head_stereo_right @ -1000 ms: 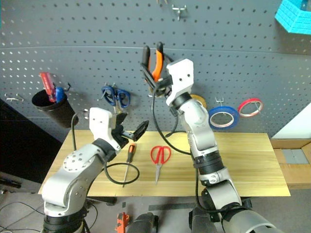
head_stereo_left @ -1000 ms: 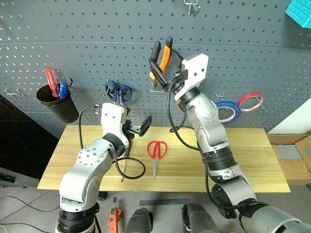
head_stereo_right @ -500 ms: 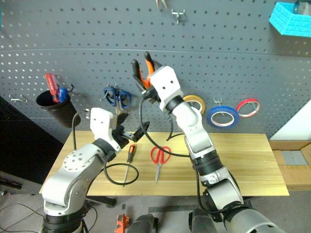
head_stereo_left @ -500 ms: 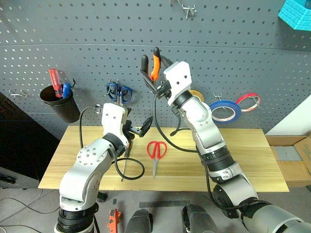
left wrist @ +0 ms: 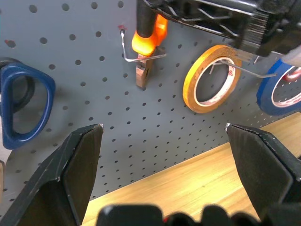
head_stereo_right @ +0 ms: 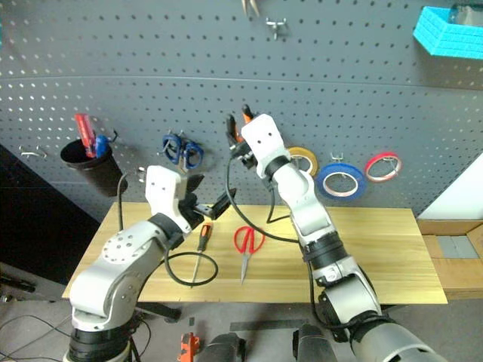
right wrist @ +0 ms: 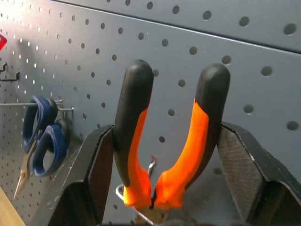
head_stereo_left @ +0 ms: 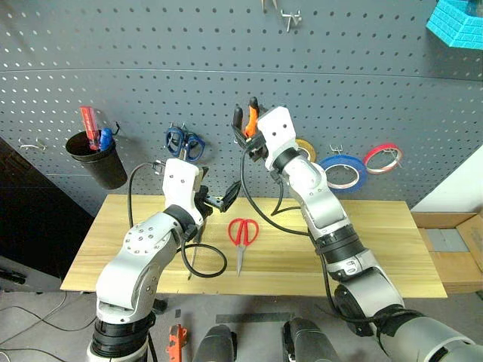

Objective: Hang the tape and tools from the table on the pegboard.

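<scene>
Currently, step logged: right gripper clamped on orange-black pliers, nose seated in wire hook on pegboard; next req. release w/o dislodging; left gripper spread wide, empty, above table.

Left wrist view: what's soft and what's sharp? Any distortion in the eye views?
Left wrist view: the left gripper fingers up close look soft; the pegboard, the yellow tape and the pliers on the hook look sharp. Left eye view: the pegboard's hole rows bow into curves, lens distortion. Right wrist view: the pliers' handles are crisp.
</scene>
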